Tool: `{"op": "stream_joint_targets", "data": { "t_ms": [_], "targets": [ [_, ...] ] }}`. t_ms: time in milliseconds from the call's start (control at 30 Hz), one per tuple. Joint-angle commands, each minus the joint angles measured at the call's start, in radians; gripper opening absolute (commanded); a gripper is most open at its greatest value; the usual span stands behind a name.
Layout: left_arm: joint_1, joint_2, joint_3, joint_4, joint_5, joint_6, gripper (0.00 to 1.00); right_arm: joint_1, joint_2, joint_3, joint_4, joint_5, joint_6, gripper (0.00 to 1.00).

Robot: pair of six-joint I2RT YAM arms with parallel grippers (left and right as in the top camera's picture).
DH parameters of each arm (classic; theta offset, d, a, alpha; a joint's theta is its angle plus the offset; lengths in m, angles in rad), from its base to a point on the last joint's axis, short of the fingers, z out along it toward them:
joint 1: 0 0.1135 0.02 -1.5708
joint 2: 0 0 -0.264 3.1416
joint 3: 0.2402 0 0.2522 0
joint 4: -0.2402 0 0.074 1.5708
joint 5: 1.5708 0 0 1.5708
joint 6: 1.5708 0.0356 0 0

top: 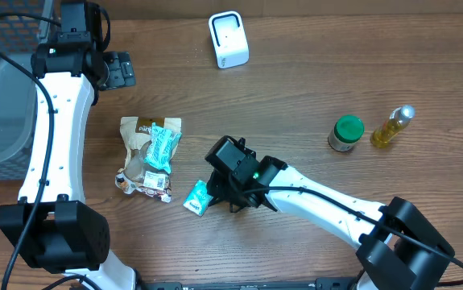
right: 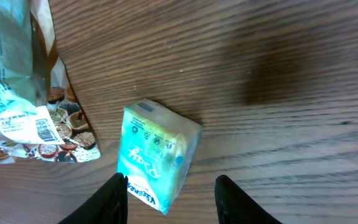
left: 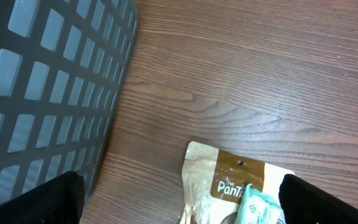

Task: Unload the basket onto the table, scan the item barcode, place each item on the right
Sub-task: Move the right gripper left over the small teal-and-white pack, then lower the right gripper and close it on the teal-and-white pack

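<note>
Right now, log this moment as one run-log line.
right gripper: open over small teal plastic packet on table | left gripper: open above bare wood beside basket | white boxy scanner: untouched | scan: pending

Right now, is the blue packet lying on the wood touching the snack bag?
Apart. The right wrist view shows bare wood between the blue packet and the snack bag.

Grey mesh basket (left: pixel 48 93) left, brown snack pouch (left: pixel 222 180) on wooden table (left: pixel 259 74)

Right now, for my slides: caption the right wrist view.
Open right gripper hovers over teal packet on wooden table.
</note>
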Motion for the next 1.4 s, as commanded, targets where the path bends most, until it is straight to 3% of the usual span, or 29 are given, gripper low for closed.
{"op": "stream_joint_targets", "data": {
  "t_ms": [0, 500, 967, 1100, 1367],
  "targets": [
    [-0.002, -0.015, 0.018, 0.001, -0.007, 0.014, 1.00, 0.019, -0.009, -0.035, 0.053, 0.010, 0.040, 0.43],
    [-0.002, -0.015, 0.018, 0.001, -0.007, 0.014, 0.99, 0.077, 0.045, -0.038, 0.115, 0.027, 0.041, 0.37],
    [-0.002, -0.015, 0.018, 0.001, -0.007, 0.014, 1.00, 0.077, 0.117, -0.038, 0.121, 0.029, 0.127, 0.30],
    [-0.002, -0.015, 0.018, 0.001, -0.007, 0.014, 0.99, 0.077, 0.155, -0.038, 0.137, 0.029, 0.146, 0.26],
    [-0.002, -0.015, 0.018, 0.001, -0.007, 0.014, 0.99, 0.071, 0.163, -0.038, 0.124, 0.033, 0.140, 0.06]
  ]
}}
